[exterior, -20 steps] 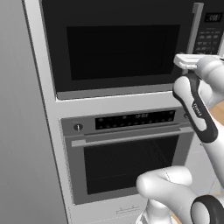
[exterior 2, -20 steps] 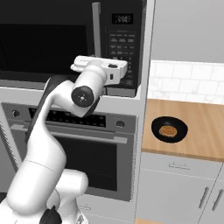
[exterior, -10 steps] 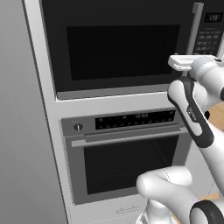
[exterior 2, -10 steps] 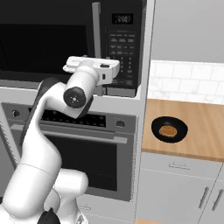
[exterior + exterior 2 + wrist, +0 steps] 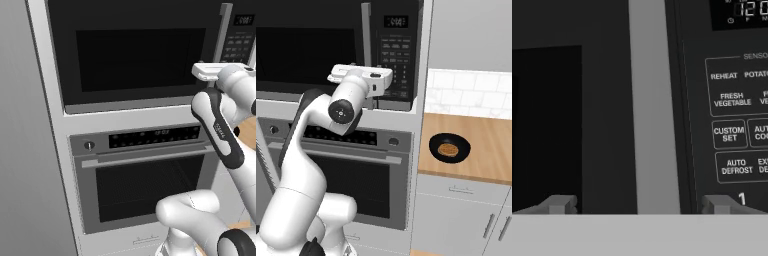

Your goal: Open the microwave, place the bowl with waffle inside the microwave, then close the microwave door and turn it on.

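The black microwave point(image 5: 140, 50) is shut, its dark-glass door point(image 5: 306, 45) flat in its frame. The tall silver bar handle point(image 5: 653, 100) runs up the hand view's middle. My gripper point(image 5: 639, 205) is open right in front of that handle, one fingertip on either side of it and nothing held. The white hand point(image 5: 212, 72) hovers at the handle's lower end point(image 5: 367, 30). The keypad panel point(image 5: 737, 130) lies just right of the handle. The small black bowl point(image 5: 449, 148) with the orange-brown waffle point(image 5: 447, 149) rests on the wooden counter point(image 5: 491, 155), right of the appliances.
Under the microwave sits the steel-fronted oven point(image 5: 145, 185) with its long horizontal handle point(image 5: 150, 157). A tall grey panel point(image 5: 25, 150) stands at the left. White tiles point(image 5: 471, 95) back the counter, with grey cabinet fronts point(image 5: 456, 220) below it.
The hand has shifted a little left, toward the door handle, and the arm's elbow has swung with it. The door stays shut and the bowl has not moved.
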Robot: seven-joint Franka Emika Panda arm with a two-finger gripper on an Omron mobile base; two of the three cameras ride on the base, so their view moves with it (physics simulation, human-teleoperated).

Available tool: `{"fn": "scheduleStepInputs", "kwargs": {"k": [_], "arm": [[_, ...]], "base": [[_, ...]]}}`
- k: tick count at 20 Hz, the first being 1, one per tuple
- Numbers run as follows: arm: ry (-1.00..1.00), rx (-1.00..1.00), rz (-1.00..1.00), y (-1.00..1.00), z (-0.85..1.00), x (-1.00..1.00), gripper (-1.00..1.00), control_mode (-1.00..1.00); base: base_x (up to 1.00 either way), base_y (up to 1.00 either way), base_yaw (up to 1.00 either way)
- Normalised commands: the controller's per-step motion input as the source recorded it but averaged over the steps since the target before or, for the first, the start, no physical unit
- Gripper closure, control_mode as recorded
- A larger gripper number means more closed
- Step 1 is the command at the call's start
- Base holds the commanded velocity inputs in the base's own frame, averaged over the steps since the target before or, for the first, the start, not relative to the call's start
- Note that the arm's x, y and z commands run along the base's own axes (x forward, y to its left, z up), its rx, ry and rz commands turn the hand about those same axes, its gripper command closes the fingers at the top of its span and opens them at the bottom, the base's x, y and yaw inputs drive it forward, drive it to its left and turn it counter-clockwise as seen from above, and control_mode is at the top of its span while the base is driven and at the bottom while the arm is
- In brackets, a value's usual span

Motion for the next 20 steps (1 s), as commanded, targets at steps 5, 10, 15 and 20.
{"fn": "scheduleStepInputs", "kwargs": {"k": [5, 10, 15, 20], "arm": [[0.0, 0.0, 0.0, 0.0, 0.0, 0.0, 1.0, -1.0], [0.0, 0.0, 0.0, 0.0, 0.0, 0.0, 1.0, -1.0], [0.0, 0.0, 0.0, 0.0, 0.0, 0.0, 1.0, -1.0], [0.0, 0.0, 0.0, 0.0, 0.0, -0.13, 1.0, -1.0]], "base": [[0.0, 0.0, 0.0], [0.0, 0.0, 0.0], [0.0, 0.0, 0.0], [0.0, 0.0, 0.0]]}}
